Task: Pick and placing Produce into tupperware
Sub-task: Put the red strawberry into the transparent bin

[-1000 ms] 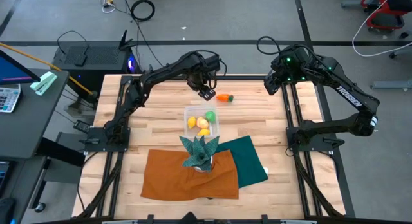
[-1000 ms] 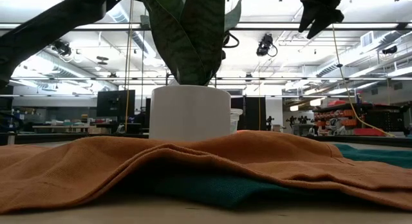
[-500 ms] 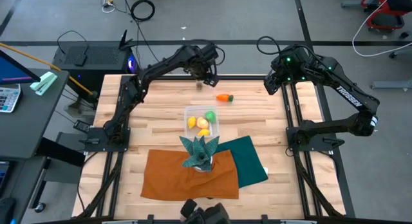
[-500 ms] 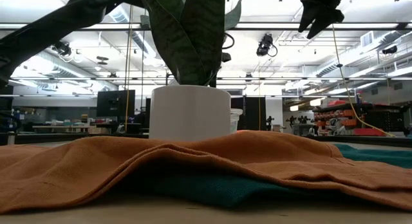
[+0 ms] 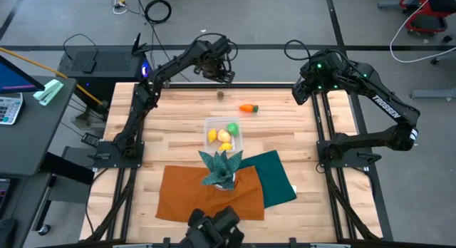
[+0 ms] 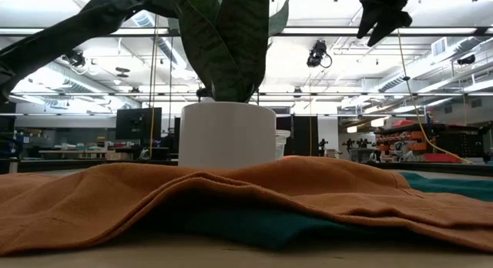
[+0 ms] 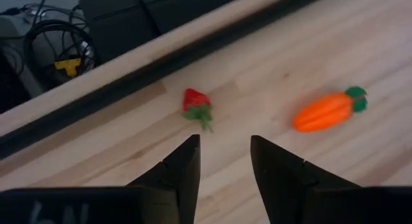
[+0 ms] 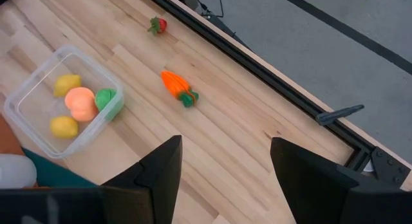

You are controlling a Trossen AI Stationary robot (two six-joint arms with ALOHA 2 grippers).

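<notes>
**Strawberry and carrot loose, four pieces already boxed**

I see a red strawberry (image 7: 195,105) near the tabletop's (image 5: 171,134) far edge, with the orange carrot (image 5: 247,107) nearby, both outside the clear tupperware (image 5: 211,123). Inside it sit two yellow pieces, an orange one (image 8: 80,103) and a green one (image 5: 233,128). My left claw (image 7: 222,163) hangs above the strawberry, fingers spread and empty. My right claw (image 8: 222,169) waits high over the far right corner, also spread.
</notes>
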